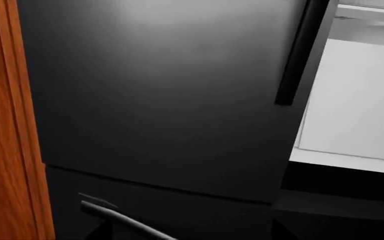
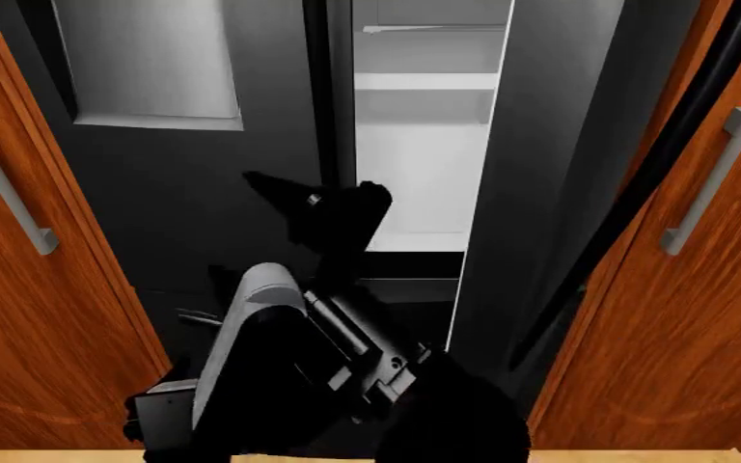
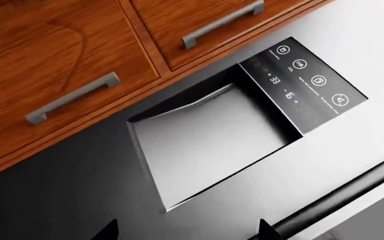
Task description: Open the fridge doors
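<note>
In the left wrist view the left fridge door [image 1: 165, 95] is seen shut, its bar handle [image 1: 300, 50] beside the white interior [image 1: 359, 100], with the drawer handle [image 1: 122, 220] below and a wooden cabinet [image 1: 5, 130] at the left; dark fingertips are shown apart at the bottom edge. In the head view the right fridge door [image 2: 563, 183] is partly open, sticking out toward the camera, shelves [image 2: 425, 82] are exposed, and a dark gripper [image 2: 332, 217] is raised at the seam, finger state not discernible. In the right wrist view the dispenser recess [image 3: 212, 145], control panel [image 3: 302, 85], upper cabinet handles [image 3: 72, 97] and the left door's bar handle are shown, with dark fingertips [image 3: 105, 231] apart at the edge.
</note>
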Robot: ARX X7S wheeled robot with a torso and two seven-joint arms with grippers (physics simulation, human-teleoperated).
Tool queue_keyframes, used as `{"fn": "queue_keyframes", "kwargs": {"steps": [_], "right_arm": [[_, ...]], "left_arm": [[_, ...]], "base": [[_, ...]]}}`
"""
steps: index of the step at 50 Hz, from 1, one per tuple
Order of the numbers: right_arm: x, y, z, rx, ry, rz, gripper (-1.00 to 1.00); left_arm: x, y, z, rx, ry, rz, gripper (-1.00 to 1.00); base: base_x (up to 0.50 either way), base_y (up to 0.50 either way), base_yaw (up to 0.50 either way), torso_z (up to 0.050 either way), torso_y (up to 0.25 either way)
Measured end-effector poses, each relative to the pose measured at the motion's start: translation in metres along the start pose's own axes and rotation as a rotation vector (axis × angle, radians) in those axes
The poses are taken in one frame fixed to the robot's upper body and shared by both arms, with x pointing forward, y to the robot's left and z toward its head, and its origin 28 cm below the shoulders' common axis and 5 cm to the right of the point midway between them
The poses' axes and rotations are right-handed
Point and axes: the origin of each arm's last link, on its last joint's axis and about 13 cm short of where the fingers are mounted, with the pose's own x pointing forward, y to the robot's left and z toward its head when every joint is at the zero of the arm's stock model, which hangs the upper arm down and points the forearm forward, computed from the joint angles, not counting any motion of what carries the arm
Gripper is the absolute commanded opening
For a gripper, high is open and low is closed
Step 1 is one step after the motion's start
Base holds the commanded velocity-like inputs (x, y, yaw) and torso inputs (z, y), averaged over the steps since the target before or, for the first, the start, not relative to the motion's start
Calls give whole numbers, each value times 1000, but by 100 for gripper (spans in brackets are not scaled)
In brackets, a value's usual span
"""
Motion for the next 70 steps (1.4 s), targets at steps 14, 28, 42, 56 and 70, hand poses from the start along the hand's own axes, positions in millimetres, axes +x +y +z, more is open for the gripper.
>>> {"fn": "queue_keyframes", "kwargs": {"steps": [14,28,42,56,70], "right_arm": [[34,-18,-36,117,91,-53,100],[80,-36,-79,448,225,-250,100],[110,-29,-130,779,472,-486,100],[118,-31,-135,1012,526,-625,100],[97,-36,-141,1000,589,-750,100]], "left_arm": [[0,0,0,4,4,-2,100],[0,0,-1,17,3,0,100],[-1,1,-1,25,2,7,100],[-1,1,-1,41,-1,10,100],[-2,1,-2,64,-5,13,100]], "base": [[0,0,0,0,0],[0,0,0,0,0],[0,0,0,0,0],[0,0,0,0,0],[0,0,0,0,0]]}}
